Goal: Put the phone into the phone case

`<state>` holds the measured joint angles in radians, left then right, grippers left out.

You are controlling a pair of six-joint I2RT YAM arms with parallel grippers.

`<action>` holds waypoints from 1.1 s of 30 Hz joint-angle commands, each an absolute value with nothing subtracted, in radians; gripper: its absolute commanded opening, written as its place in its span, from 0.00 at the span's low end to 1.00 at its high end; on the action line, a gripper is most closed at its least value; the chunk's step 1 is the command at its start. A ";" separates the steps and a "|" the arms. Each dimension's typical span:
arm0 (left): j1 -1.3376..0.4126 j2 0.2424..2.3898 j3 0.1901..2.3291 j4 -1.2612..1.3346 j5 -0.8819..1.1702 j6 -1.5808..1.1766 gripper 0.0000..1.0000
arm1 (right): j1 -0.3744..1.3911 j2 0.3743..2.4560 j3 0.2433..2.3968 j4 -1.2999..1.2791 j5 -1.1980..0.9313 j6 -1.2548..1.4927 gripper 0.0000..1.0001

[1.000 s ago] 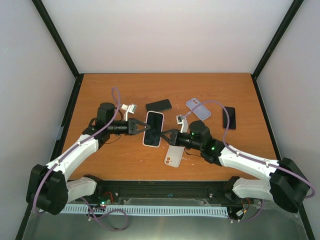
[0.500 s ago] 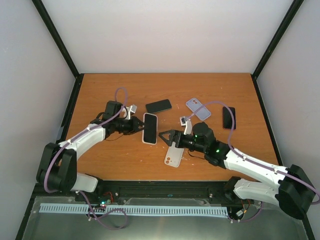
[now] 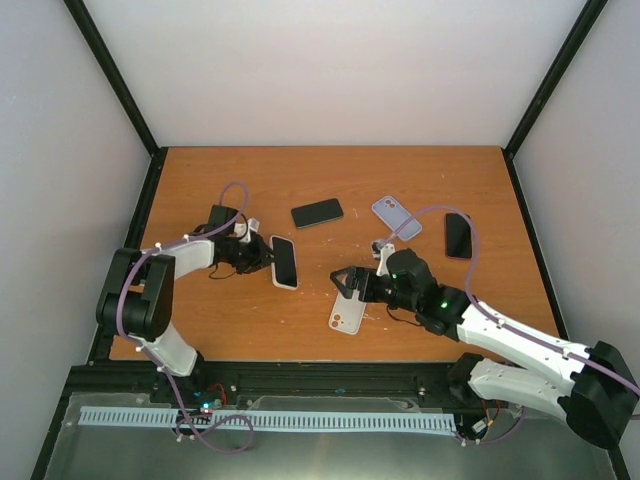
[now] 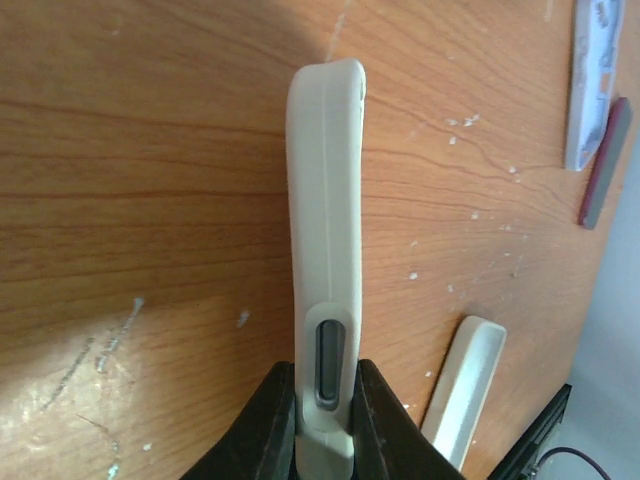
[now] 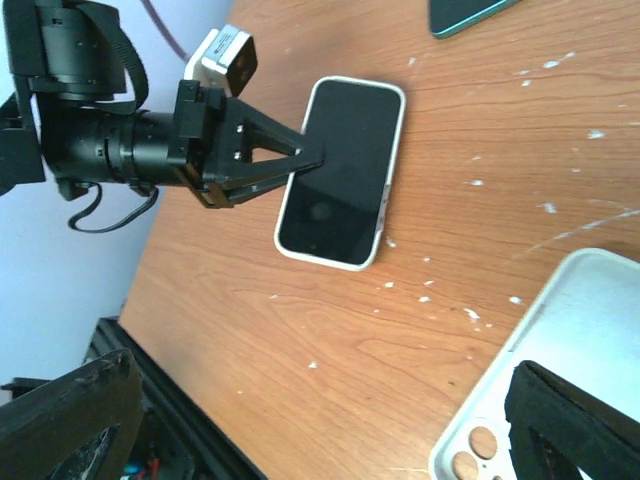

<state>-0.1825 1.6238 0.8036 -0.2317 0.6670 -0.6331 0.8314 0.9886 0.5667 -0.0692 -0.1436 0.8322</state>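
Nothing legible appears in any view: the phone (image 5: 340, 170) held in the left gripper (image 5: 312, 160) shows only a dark, blank screen, and the white case (image 5: 560, 340) carries no mark that can be read.

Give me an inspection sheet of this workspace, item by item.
Surface: orange wooden table, white flecks.
Job's things: white-cased phone held at its side edge; empty white case flat on the table.
Clutter: black phone, lilac case, dark phone.
Grippers: left pincer shut on the white-cased phone; right pincer open by the empty white case.
Cables: purple cables looped along both arms.
Surroundings: pale walls, black frame posts.
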 commanded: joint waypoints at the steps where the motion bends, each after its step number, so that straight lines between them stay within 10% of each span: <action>1: -0.176 1.651 0.842 -0.205 0.649 -0.628 0.09 | 0.830 0.948 0.612 -0.195 -0.034 0.765 0.97; 19: -0.176 1.589 0.844 -0.305 0.518 -0.599 0.54 | 0.772 1.004 0.715 -0.407 0.080 0.639 0.97; 27: -0.176 1.465 0.907 -0.399 0.474 -0.570 0.97 | 0.685 1.123 0.844 -0.537 0.194 0.562 0.97; 33: -0.176 1.361 0.948 -0.455 0.535 -0.491 0.99 | 0.511 1.231 0.924 -0.581 0.262 0.466 0.97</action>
